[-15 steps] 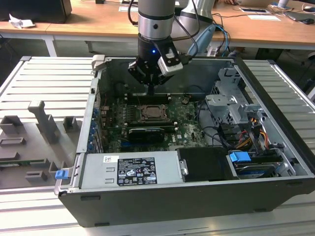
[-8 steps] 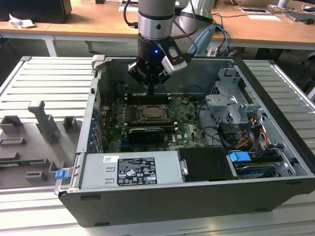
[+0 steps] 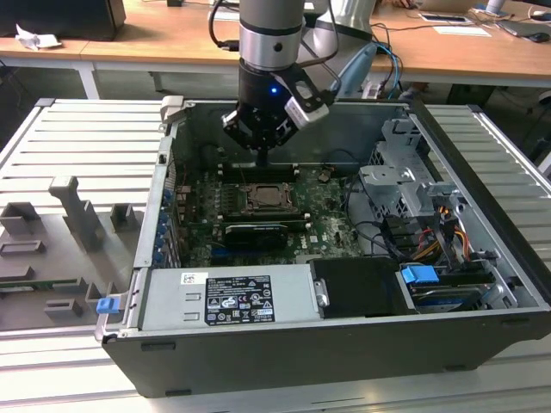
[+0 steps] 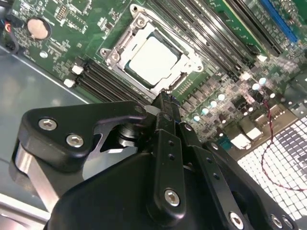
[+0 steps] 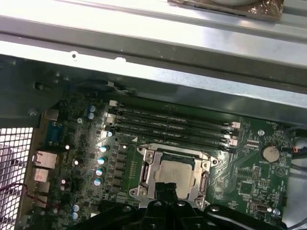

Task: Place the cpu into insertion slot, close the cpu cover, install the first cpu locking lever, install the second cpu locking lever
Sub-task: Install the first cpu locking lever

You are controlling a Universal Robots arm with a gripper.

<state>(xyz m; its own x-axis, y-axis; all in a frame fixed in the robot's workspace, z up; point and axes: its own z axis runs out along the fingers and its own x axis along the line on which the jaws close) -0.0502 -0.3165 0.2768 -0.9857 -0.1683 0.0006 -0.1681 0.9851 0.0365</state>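
The cpu (image 4: 153, 60) (image 5: 173, 171) lies flat in the insertion slot (image 3: 263, 200) on the green motherboard, its pale metal face up. The silvery cpu cover (image 4: 125, 48) (image 5: 152, 178) lies down around the chip's edges as a frame. My gripper (image 3: 261, 162) hangs just behind the socket in the exterior view, a little above the board. Its black fingers (image 4: 165, 110) are pressed together with nothing between them, their tips at the socket's edge in both wrist views. Whether the levers beside the socket are hooked down I cannot tell.
The open computer case holds a grey power supply box (image 3: 228, 297) at the front, a long black card (image 3: 254, 234) before the socket, memory slots (image 5: 168, 127) behind it, and a drive cage (image 3: 400, 172) with cables on the exterior view's right. Grey fixtures (image 3: 77, 215) stand outside.
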